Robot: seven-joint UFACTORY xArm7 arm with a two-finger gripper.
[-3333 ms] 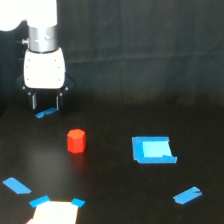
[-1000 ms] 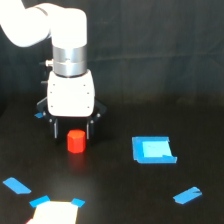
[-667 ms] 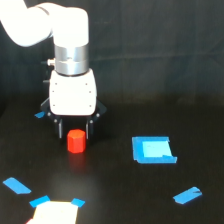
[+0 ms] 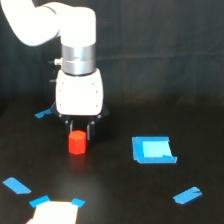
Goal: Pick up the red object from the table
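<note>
Scattered blue tape pieces point(image 4: 187, 195), a blue-edged square point(image 4: 153, 150) toward the exterior view's right, and a pale blue-cornered sheet point(image 4: 54, 213) at bottom edge.

The red object point(image 4: 76, 142) is set on the table point(image 4: 115, 195) directly below the gripper point(image 4: 78, 131), between its fingers. A square marker point(image 4: 153, 150) is placed to the exterior view's right of the gripper, tape pieces point(image 4: 17, 186) below-left.

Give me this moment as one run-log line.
phase: closing on target | hand: closing, fingers either side of red object | red object: upright on table, not lifted | grasp: pending
</note>
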